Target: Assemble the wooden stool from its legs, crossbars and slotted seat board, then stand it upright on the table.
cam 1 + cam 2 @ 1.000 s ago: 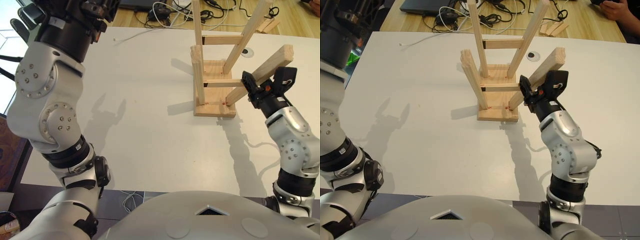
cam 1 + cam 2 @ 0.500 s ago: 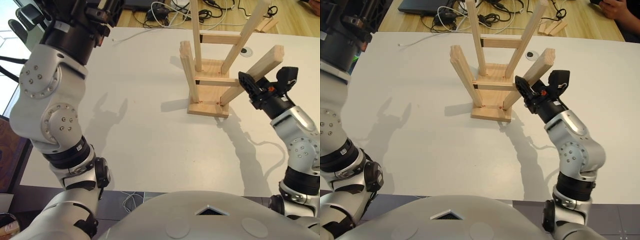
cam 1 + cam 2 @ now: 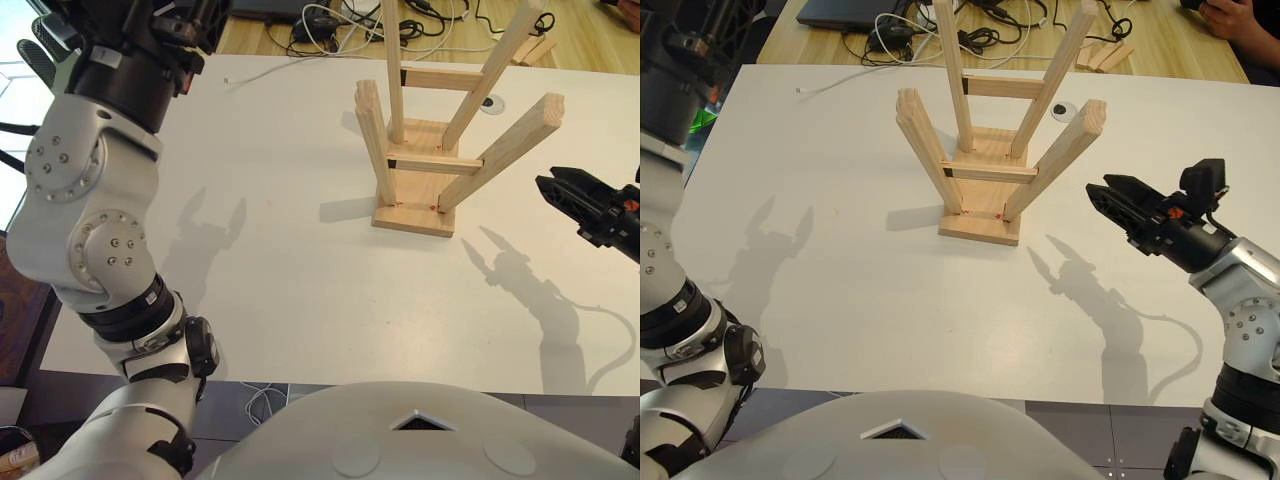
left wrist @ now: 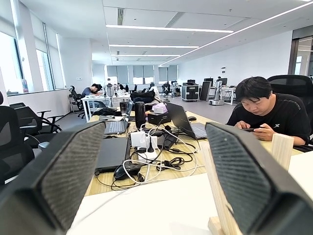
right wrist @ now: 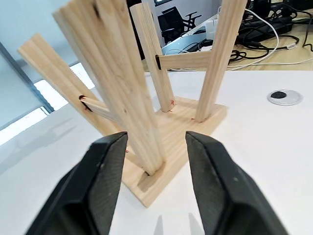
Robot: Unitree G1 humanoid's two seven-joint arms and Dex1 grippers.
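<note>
Your stool (image 3: pixel 985 165) stands inverted mid-frame, seat board (image 3: pixel 980 228) down, likely for steadiness. Right gripper (image 3: pixel 1110 203) hovers centre-right, fingers apart, clear of it; left gripper (image 4: pixel 154 186) likewise spread.

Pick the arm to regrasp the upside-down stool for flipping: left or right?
Right, likely. The right gripper, open, points at the nearest leg of the stool from close by, not touching it. The left gripper is raised high on the far left, well away.

No lettering, number, label or sign is legible on any surface. The pale wooden stool (image 3: pixel 420 163) carries only small red marks (image 3: pixel 398 204) on its flat seat board (image 3: pixel 410 220).
</note>
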